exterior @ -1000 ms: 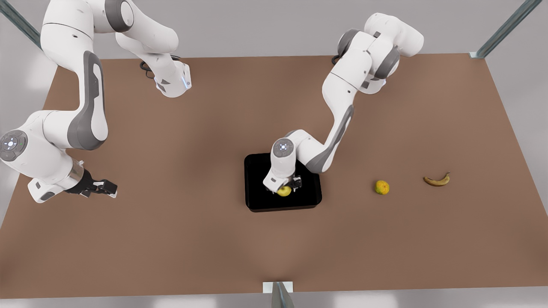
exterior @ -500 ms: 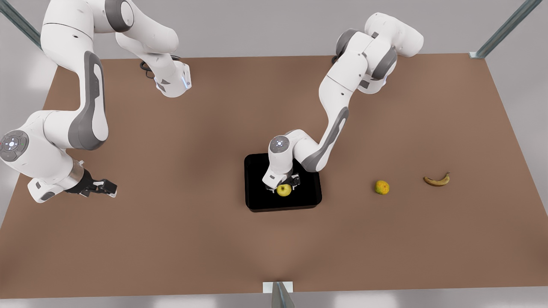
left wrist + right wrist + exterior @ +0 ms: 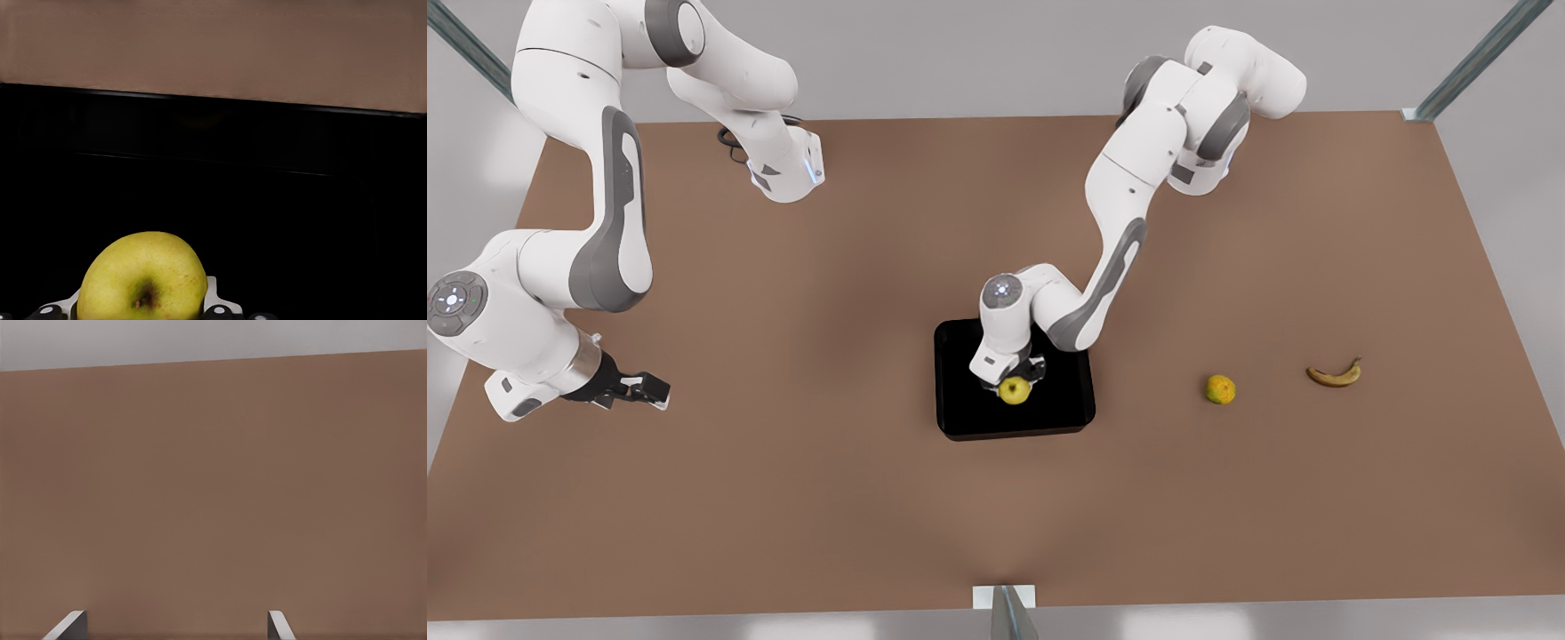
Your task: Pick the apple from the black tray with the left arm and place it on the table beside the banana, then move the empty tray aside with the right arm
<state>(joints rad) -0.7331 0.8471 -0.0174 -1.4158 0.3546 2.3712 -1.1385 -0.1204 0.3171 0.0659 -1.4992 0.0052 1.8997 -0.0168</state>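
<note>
- The table (image 3: 800, 498), a flat matte brown top, spans the whole front view, with grey metal frame struts at its far corners and near edge.
- The two white Franka arms stand at the far side. The arm on the front view's right is the left arm, reaching down over the middle of the table; the arm on the front view's left is the right arm, which waits low over bare tabletop near that edge.
- The black tray (image 3: 960, 418), glossy and shallow with a low rim, sits on the table near its centre. In the left wrist view its dark floor and far rim (image 3: 213, 133) lie beyond the fruit.
- The left gripper (image 3: 1015, 384) is over the tray, fingers pinched on the apple (image 3: 1015, 389). In the left wrist view the apple (image 3: 143, 277) sits between the finger pads, its dark stem dimple toward the camera. Whether it rests on the tray floor or is raised off it, I cannot tell.
- The right gripper (image 3: 649, 389) is well apart from the tray, its two fingertips (image 3: 70, 625) spread wide with nothing between them.
- The banana (image 3: 1335, 374), curved and brownish-yellow, lies on the table toward the front view's right.
- A mottled orange-yellow round fruit (image 3: 1221, 389) lies between the tray and the banana, nearer the banana.
</note>
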